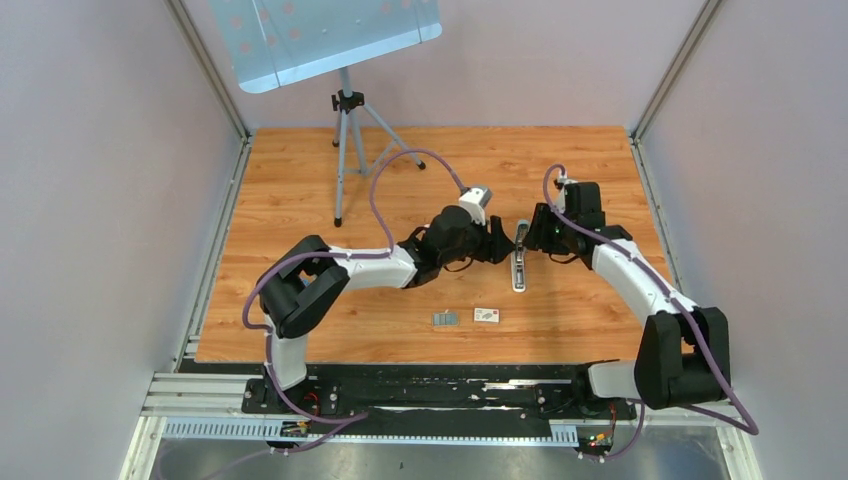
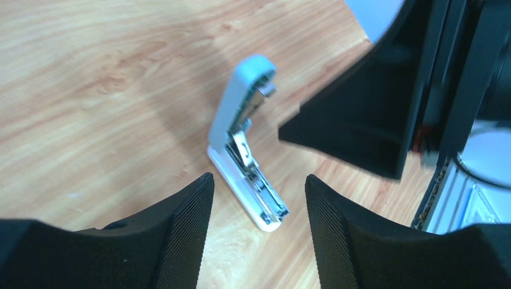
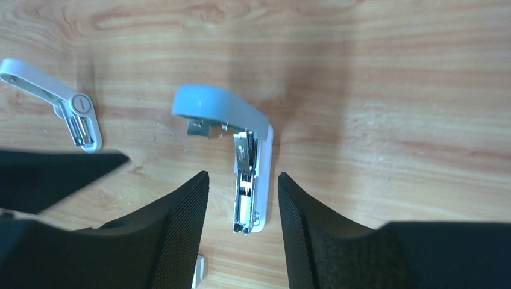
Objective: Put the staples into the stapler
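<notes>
The stapler (image 1: 518,262) lies on the wooden table, a white base with its pale blue lid swung open and the metal channel bare. In the left wrist view the stapler (image 2: 247,162) lies just ahead of my open left gripper (image 2: 259,179). In the right wrist view its base (image 3: 252,180) lies between the tips of my open right gripper (image 3: 242,175), not touched. In the top view my left gripper (image 1: 503,247) and right gripper (image 1: 531,235) flank the stapler's far end. The staples (image 1: 445,318), a small grey block, lie nearer the front, apart from both grippers.
A small white printed box (image 1: 487,315) lies right of the staples. A tripod (image 1: 347,140) with a tilted board stands at the back left. A second pale, open stapler (image 3: 72,108) shows at the right wrist view's upper left. The right gripper's black finger (image 2: 361,120) crowds the left wrist view.
</notes>
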You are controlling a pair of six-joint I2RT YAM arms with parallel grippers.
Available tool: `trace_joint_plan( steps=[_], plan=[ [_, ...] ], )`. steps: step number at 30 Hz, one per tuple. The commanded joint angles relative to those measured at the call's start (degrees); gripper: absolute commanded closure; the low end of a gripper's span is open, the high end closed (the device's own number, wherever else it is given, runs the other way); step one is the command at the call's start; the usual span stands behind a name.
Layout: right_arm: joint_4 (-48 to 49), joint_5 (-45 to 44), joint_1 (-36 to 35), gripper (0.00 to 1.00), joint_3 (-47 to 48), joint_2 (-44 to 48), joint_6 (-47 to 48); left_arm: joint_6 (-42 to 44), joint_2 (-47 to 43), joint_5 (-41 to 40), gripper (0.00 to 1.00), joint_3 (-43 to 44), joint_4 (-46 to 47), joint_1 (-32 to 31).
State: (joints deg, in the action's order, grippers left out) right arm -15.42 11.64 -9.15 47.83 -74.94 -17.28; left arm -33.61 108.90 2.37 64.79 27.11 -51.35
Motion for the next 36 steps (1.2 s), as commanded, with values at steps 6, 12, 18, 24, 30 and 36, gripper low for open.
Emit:
trace_joint_plan(
  steps=[6, 12, 18, 24, 30, 36],
  plan=[
    [-1.81, 6.65, 4.31, 0.37, 10.02, -1.91, 1.50, 6.60, 2.47, -15.43, 0.30, 0.36, 0.78, -10.47],
    [-3.06, 8.84, 5.32, 0.30, 13.72, -5.27, 1.82, 7.32, 8.06, -21.10, 0.25, 6.03, -5.99, -12.69],
    [-3.68, 8.56, 5.37, 0.30, 14.88, -6.19, 2.81, 8.63, 12.82, -22.53, 0.30, 9.87, -8.48, -13.36],
    [-4.04, 10.03, 5.72, 0.32, 15.98, -7.81, 3.40, 9.80, 13.92, -22.26, 0.40, 9.86, -8.47, -13.42],
    [-4.95, 10.33, 5.94, 0.32, 17.07, -9.23, 3.39, 12.12, 12.17, -24.78, 0.48, 7.98, -8.48, -13.41],
    [-5.59, 10.05, 6.73, 0.36, 17.10, -9.83, 3.63, 13.67, 11.05, -25.18, 0.59, 6.40, -7.34, -13.36]
  ],
)
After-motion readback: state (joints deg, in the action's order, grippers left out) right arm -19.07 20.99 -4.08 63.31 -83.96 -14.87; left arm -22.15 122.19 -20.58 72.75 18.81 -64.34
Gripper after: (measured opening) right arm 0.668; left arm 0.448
